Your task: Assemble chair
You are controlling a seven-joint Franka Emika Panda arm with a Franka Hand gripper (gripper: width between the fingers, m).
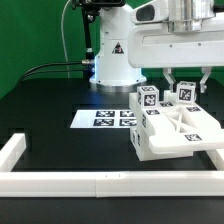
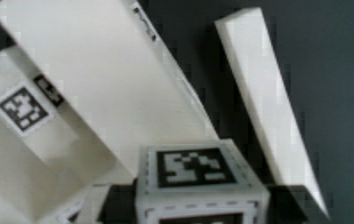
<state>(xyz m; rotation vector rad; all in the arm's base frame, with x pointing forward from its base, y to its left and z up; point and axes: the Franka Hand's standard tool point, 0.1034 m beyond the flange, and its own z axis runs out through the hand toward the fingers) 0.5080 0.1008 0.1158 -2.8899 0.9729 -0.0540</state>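
Gripper (image 1: 182, 82) straddles a tagged block (image 1: 185, 93) atop the chair parts (image 1: 180, 130), at three o'clock from the marker board (image 1: 108, 118); its fingers pinch it.

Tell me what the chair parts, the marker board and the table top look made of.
Chair parts: seemingly hard white plastic, matte, with blocky moulded edges and black-and-white tags that look stuck on.
Marker board: thin flat white sheet, card or plastic; cannot tell which.
Table top: black, dull, no glare; possibly cloth or a mat.
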